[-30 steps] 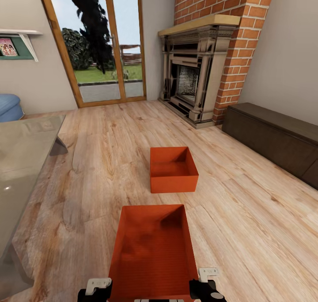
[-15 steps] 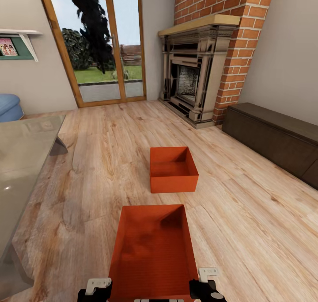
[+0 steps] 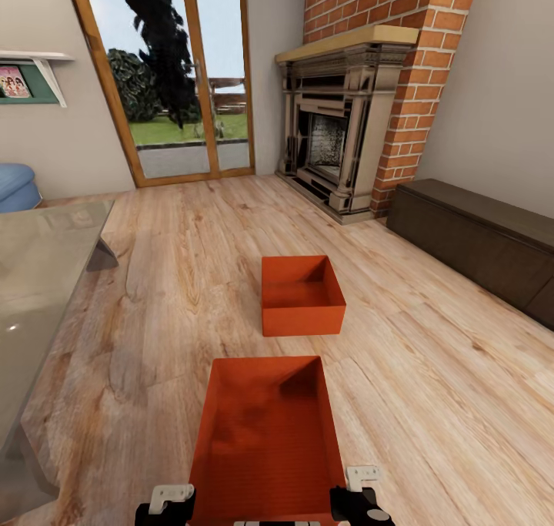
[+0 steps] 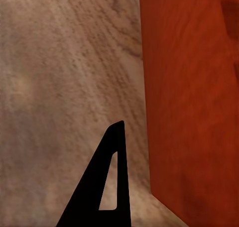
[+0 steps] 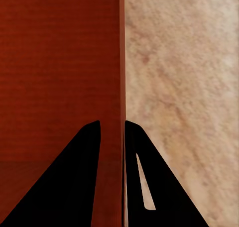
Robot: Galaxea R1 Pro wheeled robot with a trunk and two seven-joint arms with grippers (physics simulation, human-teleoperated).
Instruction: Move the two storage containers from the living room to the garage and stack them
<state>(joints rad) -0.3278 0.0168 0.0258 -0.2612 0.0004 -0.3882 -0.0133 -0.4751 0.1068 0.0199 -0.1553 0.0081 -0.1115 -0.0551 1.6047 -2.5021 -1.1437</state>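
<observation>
- My right claw (image 5: 112, 137) is open astride the near bin's (image 3: 265, 433) side wall, one finger inside and one outside, so I can lift it.
- My left claw (image 4: 107, 187) is sitting just outside the opposite wall; I cannot tell its opening.
- The far bin (image 3: 302, 295) is waiting beyond, toward the fireplace (image 3: 331, 141), on the wood floor (image 3: 177, 279).
</observation>
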